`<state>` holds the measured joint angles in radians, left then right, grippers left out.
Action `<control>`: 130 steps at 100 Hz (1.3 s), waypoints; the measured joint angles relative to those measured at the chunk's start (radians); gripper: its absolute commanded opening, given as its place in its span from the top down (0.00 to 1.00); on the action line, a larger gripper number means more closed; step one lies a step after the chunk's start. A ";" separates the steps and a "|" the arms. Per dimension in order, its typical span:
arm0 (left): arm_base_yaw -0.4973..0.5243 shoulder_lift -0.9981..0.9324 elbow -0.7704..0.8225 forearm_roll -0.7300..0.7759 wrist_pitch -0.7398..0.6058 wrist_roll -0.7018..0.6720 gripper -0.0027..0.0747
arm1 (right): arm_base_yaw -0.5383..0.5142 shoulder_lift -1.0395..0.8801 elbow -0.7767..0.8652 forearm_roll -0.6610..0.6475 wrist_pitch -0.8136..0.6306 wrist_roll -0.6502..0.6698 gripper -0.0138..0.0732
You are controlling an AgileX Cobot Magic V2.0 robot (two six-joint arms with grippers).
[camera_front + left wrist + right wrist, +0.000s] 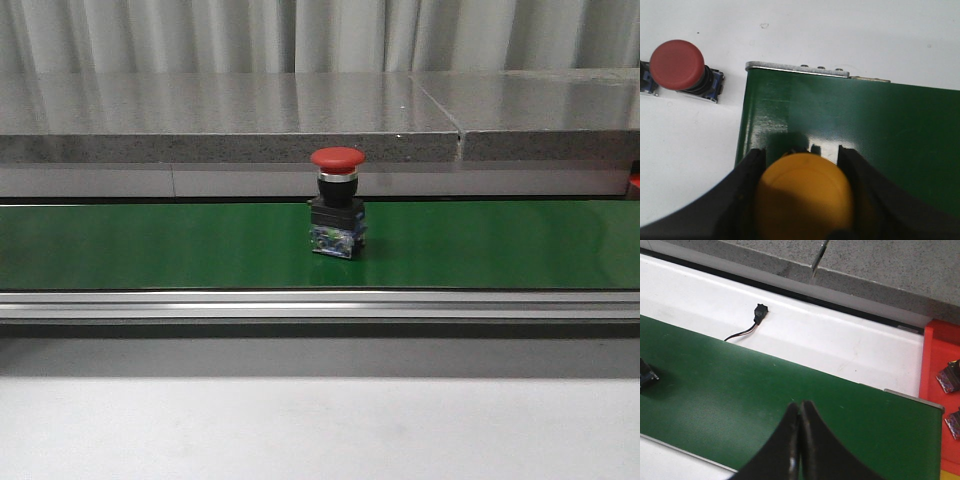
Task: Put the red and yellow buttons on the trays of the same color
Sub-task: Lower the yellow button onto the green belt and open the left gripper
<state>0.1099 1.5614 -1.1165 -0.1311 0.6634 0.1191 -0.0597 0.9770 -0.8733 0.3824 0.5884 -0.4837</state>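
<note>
Belt: a red mushroom-head push button on a black and blue switch block (337,203) stands upright near the middle of the green conveyor belt (150,245), in the front view.
Left gripper (802,172): black jaws pinch a yellow dome-capped push button (802,197) from both sides, held over the belt's end by its metal edge plate (797,69).
White desk (685,145): a second red-capped push button (679,67) sits upright just beside that belt end.
Right gripper (800,432): jaws pressed together, holding nothing, above the belt.
Red plastic tray (940,352): just past the belt's end, with two switch blocks partly in view.
</note>
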 measured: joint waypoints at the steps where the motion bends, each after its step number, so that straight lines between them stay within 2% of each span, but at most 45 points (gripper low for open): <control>1: 0.000 -0.001 0.000 0.000 0.000 0.000 0.99 | 0.000 0.000 0.000 0.000 0.000 0.000 0.92; 28: 0.000 0.003 0.000 0.000 0.004 0.000 0.98 | 0.000 0.000 0.000 0.000 0.000 0.000 0.92; 35: 0.000 0.010 0.000 0.000 0.006 0.000 0.94 | 0.000 0.000 0.000 0.000 0.000 0.000 0.92; 44: 0.000 0.016 0.000 0.000 0.014 0.000 0.78 | 0.000 0.000 0.000 0.000 0.000 0.000 0.92; 59: -0.009 0.018 0.000 0.000 0.023 0.000 0.40 | 0.000 0.000 0.000 0.000 0.000 0.000 0.92; 68: -0.021 0.018 0.000 0.003 0.023 0.000 0.29 | 0.000 0.000 0.000 0.000 0.000 0.000 0.92; 89: -0.062 0.018 0.000 0.005 0.023 0.000 0.27 | 0.000 0.000 0.000 0.000 0.000 0.000 0.92; 130: -0.076 -0.051 -0.055 0.010 -0.020 0.000 0.27 | 0.000 0.000 0.000 0.000 0.000 0.000 0.92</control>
<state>0.0340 1.5104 -1.1714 -0.1214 0.6433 0.1191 -0.0597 0.9770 -0.8733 0.3824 0.5884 -0.4837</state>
